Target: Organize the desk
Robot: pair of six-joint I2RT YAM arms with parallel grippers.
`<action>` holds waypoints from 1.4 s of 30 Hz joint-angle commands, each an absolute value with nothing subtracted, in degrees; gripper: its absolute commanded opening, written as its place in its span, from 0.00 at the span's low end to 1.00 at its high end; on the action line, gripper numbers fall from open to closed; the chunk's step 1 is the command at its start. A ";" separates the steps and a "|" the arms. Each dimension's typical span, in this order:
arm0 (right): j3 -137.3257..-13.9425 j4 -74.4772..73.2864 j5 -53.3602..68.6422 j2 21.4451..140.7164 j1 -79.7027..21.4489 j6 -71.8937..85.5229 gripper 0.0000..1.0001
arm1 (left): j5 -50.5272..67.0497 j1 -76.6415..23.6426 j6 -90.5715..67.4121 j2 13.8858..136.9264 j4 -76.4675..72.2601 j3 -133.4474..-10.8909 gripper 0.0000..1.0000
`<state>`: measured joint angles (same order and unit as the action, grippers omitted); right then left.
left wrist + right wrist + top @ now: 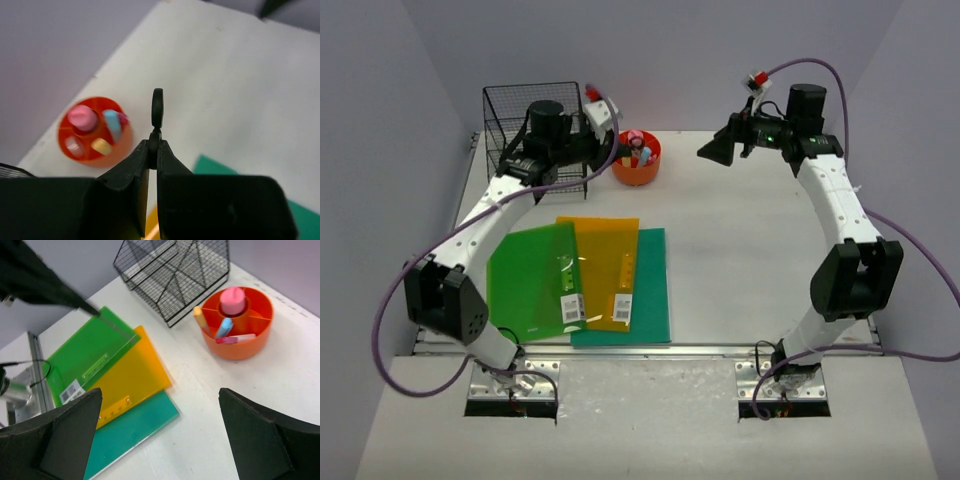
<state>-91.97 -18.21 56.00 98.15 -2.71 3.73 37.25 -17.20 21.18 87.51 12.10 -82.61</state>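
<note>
1. The desk [760, 270] fills the work area inside pale walls. Its right half carries nothing, and all the items sit from the centre leftwards.
2. Three plastic folders lie fanned at 8 o'clock. The green folder [525, 275] is on top of the orange folder [610, 260], which is on top of the teal folder [655, 290]. They overlap and are not squared. Risk: the sheets look slick, so pulling one is likely to drag its neighbours or skew the pile towards the near rail.
3. A black wire basket [515, 120] stands upright at 10 o'clock against the far-left corner. Risk: the left arm is folded close beside it, and a swing of the elbow could shove it.
4. An orange desk-tidy pot [636, 172] stands at 12 o'clock, just right of the basket. Risk: it looks light and is loaded with tall items, so a sideways knock would tip it.
5. The right gripper [160, 440] hangs above 1 o'clock with its fingers spread wide and nothing between them.
6. The left gripper [154, 145] hovers near the pot with its jaws pressed together. A thin dark piece projects past the tips, and I cannot tell whether it is held or part of a finger. Risk: both wrists are working over the far edge, so a reach towards the pot could bring them into contact.
7. The pot holds a pink-capped item [233, 300], a blue marker [224, 327] and a yellow-orange marker [201, 320], the markers leaning loosely.
</note>
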 commanded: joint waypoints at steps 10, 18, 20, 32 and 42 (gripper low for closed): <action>-83.71 -13.25 55.30 89.60 -1.59 8.72 0.99 | 12.55 -11.54 13.05 120.27 6.87 -123.25 0.00; -82.18 -15.34 54.76 88.07 -1.32 7.68 0.99 | 33.38 -7.24 9.32 127.64 -4.48 -126.78 0.00; -82.15 -16.14 54.67 87.83 -1.29 7.47 0.99 | 35.94 -7.29 9.52 131.52 -2.35 -130.24 0.00; -81.47 -17.40 53.70 86.75 -1.23 7.12 0.99 | 43.86 -7.38 21.27 135.00 3.70 -128.15 0.00; -81.38 -18.28 53.44 86.31 -1.32 7.73 0.99 | 44.06 -7.38 24.14 138.06 5.87 -129.28 0.00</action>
<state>-81.17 -18.59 53.76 88.58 -1.56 7.60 43.02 -7.20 21.29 137.00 6.50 -127.50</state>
